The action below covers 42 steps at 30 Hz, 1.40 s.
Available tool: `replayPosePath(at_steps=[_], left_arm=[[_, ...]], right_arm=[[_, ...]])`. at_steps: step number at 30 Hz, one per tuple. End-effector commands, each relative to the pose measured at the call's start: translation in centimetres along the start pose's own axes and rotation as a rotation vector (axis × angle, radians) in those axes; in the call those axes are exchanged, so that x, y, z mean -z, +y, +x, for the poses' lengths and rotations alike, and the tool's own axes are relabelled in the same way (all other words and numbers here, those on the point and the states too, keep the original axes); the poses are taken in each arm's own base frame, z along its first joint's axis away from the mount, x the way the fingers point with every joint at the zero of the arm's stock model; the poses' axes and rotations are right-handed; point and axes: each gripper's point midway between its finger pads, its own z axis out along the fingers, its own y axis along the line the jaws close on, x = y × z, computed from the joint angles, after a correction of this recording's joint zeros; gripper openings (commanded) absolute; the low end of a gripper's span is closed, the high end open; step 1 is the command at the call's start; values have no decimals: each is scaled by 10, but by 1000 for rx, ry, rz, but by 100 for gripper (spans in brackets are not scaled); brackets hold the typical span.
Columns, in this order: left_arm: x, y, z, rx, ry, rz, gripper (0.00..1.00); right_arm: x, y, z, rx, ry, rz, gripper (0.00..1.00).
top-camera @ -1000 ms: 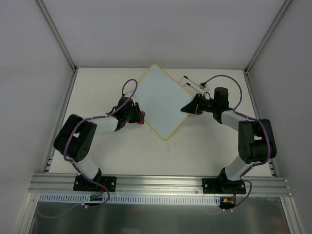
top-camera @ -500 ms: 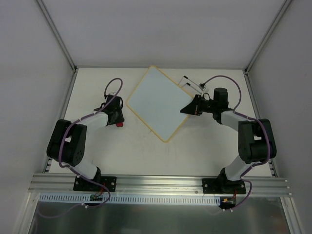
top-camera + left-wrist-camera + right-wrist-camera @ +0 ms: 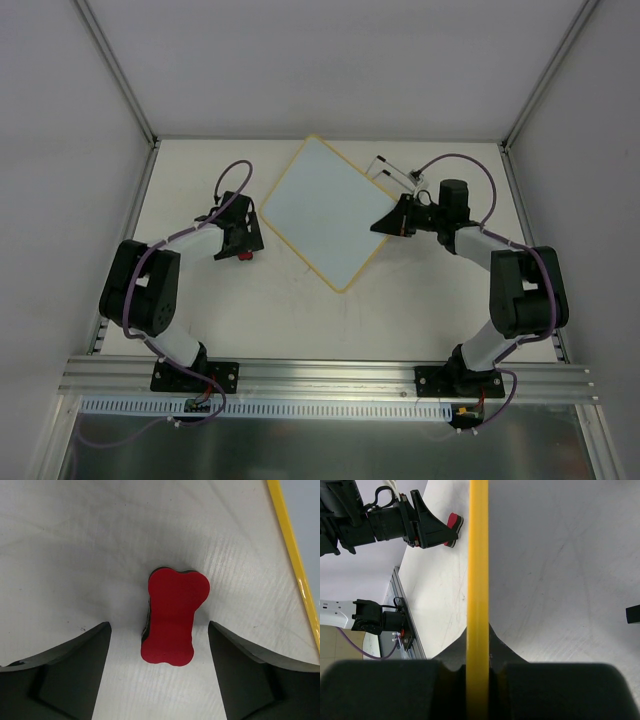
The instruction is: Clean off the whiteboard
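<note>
The whiteboard [image 3: 325, 208] lies turned like a diamond at the middle back of the table, its white face blank in the top view. My right gripper [image 3: 384, 222] is shut on its right edge; in the right wrist view the yellow frame [image 3: 478, 570] runs straight between the shut jaws of the gripper [image 3: 478, 647]. My left gripper [image 3: 243, 244] is to the left of the board, off it. It is open, its fingers [image 3: 75, 672] standing apart on either side of a red bone-shaped eraser [image 3: 172, 617] that lies loose on the table, touching neither finger.
Two small white items with black ends [image 3: 390, 170] lie just behind the board's right corner, close to my right wrist. The enclosure's walls and metal posts [image 3: 120, 75] close in the table on three sides. A rail [image 3: 320, 375] runs along the near edge.
My left gripper carried the eraser off the board's left edge onto the table, then opened and let it go. The board shifted slightly. The right gripper kept its hold.
</note>
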Motion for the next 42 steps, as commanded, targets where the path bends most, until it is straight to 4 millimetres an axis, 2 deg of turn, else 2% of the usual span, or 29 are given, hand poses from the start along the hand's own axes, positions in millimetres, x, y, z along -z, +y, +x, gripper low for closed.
replayPosePath(at_steps=[1,2,3,8,12,17,21,22,25,26,30,33,37,42], left_arm=[[20,-2,-19,15,-36,2,80],[25,-4,-22,16,-40,13,87],[30,-6,-26,19,-50,23,98],[74,-13,-57,31,-165,94,99],[114,-12,-79,-7,-288,147,99],[144,3,-84,-70,-393,144,99],[164,23,-80,-139,-477,111,99],[161,27,-72,-156,-470,102,99],[168,41,-61,-191,-514,85,99],[170,45,-59,-196,-531,76,99],[185,60,-54,-190,-628,62,99],[191,61,-57,-178,-678,69,99],[184,61,-57,-178,-664,55,99],[175,57,-58,-192,-633,52,99]], right_arm=[[10,45,-43,206,-73,-105,0],[11,48,-46,211,-76,-107,0],[12,50,-49,215,-78,-109,0],[18,63,-60,248,-88,-101,0],[26,82,-83,298,-124,-111,0],[44,101,-112,346,-165,-122,0],[71,101,-140,374,-210,-105,0],[80,97,-147,382,-223,-92,0],[102,92,-164,405,-242,-78,0],[108,93,-168,402,-239,-68,0],[134,75,-181,388,-252,-55,0],[149,68,-189,382,-264,-53,0],[162,57,-198,397,-273,-47,0],[173,33,-199,353,-281,4,0]])
